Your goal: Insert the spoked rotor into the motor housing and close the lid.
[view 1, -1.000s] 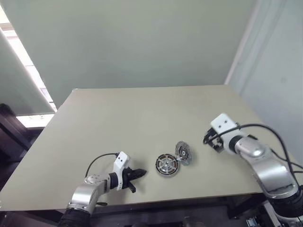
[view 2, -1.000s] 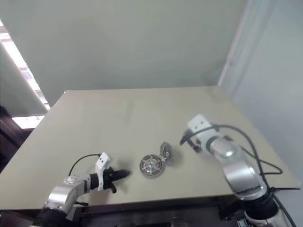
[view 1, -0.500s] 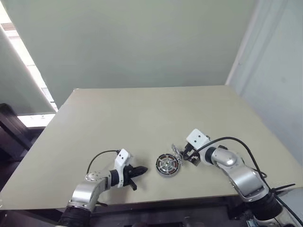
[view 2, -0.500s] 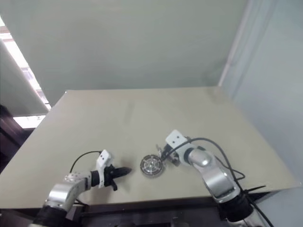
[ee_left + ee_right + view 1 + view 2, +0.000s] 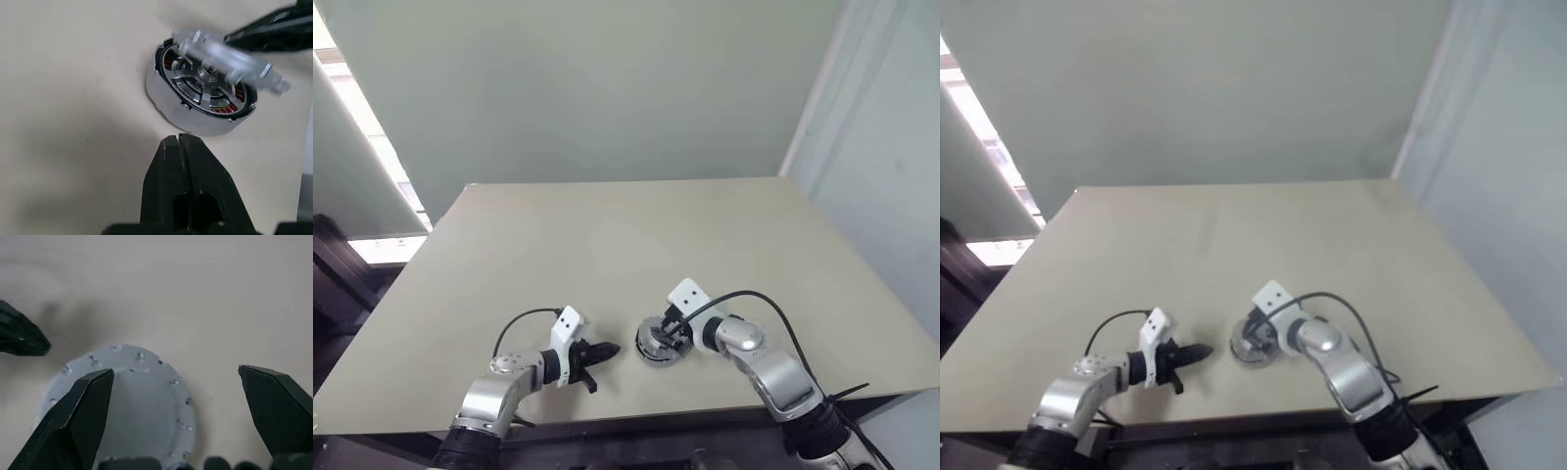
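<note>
Near the front edge of your plain beige table (image 5: pixel 607 235) sits the round silver motor housing with its ring of copper-brown coil windings (image 5: pixel 168 95), lying flat on the surface, and the small shiny silver spoked rotor (image 5: pixel 198 90) is already down inside it; you can see the spokes and the central hub from the left wrist view, with bits of copper showing through between them. Your left gripper with its two black fingers (image 5: pixel 178 142) is parked just beside the housing on its left side, tips pointing at the housing wall and very close to it, though I can't tell if they actually touch. Those fingers are pressed tight together with nothing between them, so that hand is pinching nothing. Your right gripper (image 5: pixel 176 382) is right over the housing from the other side, fingers spread wide apart. Between them, from the right wrist view, you can see the round flat grey metal lid with small markings around its edge (image 5: pixel 146 396). From the left wrist view that lid is a blurry pale plate tilted over the far side of the housing, partly covering the rotor but not lying flat on it, so it's not shut. One black right fingertip (image 5: pixel 274 34) sits just above it there. Whether the right fingers are touching the lid or just straddling it, I can't say. Both arms are low and close in, one each side of the housing.
</note>
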{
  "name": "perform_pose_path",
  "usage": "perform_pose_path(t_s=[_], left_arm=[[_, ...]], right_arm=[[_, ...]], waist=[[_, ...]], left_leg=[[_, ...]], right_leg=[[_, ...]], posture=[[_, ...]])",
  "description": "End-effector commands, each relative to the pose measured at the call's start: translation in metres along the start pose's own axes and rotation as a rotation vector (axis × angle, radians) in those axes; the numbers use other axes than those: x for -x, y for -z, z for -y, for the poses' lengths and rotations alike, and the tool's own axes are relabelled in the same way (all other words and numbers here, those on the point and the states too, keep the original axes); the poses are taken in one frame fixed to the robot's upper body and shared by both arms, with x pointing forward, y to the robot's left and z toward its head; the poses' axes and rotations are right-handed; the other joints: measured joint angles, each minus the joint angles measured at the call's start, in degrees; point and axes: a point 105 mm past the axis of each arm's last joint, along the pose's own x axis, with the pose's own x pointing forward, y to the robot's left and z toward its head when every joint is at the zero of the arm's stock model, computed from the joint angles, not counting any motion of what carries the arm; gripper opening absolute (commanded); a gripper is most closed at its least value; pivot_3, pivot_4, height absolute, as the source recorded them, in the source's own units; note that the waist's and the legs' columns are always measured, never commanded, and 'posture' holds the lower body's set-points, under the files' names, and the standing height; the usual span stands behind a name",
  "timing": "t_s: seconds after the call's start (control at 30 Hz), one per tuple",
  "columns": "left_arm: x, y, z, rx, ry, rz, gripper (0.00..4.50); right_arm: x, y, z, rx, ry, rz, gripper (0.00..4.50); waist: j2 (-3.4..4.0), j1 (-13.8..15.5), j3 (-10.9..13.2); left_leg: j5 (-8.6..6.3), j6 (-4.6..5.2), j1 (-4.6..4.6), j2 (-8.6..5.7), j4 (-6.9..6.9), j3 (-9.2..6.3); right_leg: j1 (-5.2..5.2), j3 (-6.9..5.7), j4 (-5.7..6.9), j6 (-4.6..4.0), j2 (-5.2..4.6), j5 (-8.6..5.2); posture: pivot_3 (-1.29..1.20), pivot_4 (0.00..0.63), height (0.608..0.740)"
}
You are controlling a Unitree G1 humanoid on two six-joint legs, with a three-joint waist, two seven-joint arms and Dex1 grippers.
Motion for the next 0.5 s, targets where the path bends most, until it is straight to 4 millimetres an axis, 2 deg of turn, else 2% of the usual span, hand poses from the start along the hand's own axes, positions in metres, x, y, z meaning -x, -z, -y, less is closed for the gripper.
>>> perform_pose_path(t_s=[0.03,0.13,0.3,0.5], left_arm=[[0.003,-0.015,0.001,-0.027,-0.003,0.049,0.00],[0.002,-0.016,0.002,-0.027,-0.002,0.050,0.00],[0.002,-0.017,0.004,-0.028,-0.002,0.048,0.00],[0.000,-0.018,0.005,-0.030,0.003,0.052,0.00]], right_arm=[[-0.003,-0.005,-0.001,-0.008,0.003,0.043,4.47],[-0.002,-0.012,0.002,-0.062,0.006,0.096,4.47],[0.014,-0.029,0.012,-0.175,-0.021,0.188,4.47],[0.031,-0.037,0.024,-0.103,-0.035,0.220,4.47]], waist=[[0.00,0.01,0.00],[0.00,0.01,0.00],[0.01,0.01,0.00],[0.02,0.00,0.00]], left_leg=[[0.00,0.00,0.00,0.00,0.00,0.00],[0.00,0.00,0.00,0.00,0.00,0.00],[0.00,0.00,-0.01,-0.01,0.01,-0.01],[0.00,0.00,0.01,-0.01,0.02,-0.01]], right_leg=[[0.00,0.00,0.00,0.00,0.00,0.00],[0.00,0.00,0.00,0.00,0.00,0.00],[0.01,0.00,0.00,0.01,0.00,0.00],[0.01,-0.01,0.01,0.00,0.00,0.01]], posture=[[0.00,0.000,0.740],[0.00,0.000,0.740],[0.00,0.000,0.740],[0.00,0.000,0.740]])
